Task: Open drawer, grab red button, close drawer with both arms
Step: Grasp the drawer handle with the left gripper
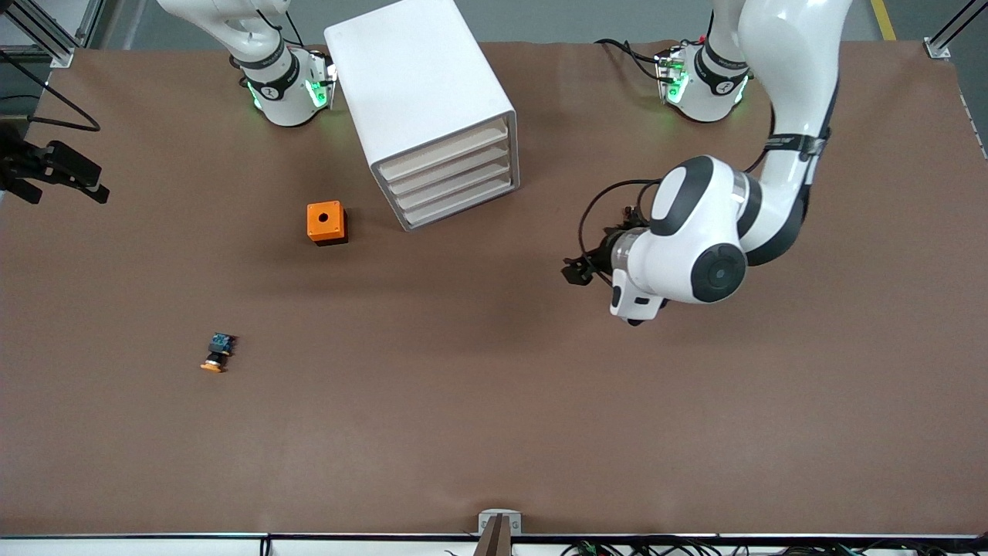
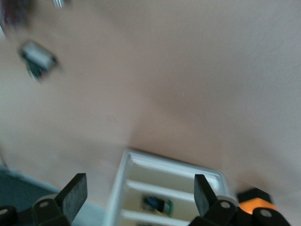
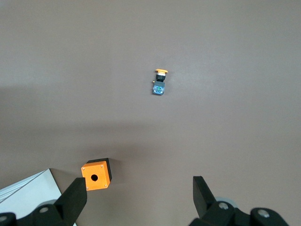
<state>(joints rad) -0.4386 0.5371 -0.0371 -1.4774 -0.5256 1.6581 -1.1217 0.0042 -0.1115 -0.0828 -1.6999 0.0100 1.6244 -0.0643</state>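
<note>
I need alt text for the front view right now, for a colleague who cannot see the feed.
A white drawer unit, all drawers shut, stands between the two arm bases on a brown table. The left gripper hangs open over bare table toward the left arm's end. An orange box sits beside the unit, and an orange-capped button lies nearer the camera.

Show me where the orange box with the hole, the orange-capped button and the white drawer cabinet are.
orange box (image 1: 326, 222), front view, on its top face beside the hole.
orange-capped button (image 1: 218, 351), front view, on its black body.
drawer cabinet (image 1: 413, 81), front view, on its white top.
</note>
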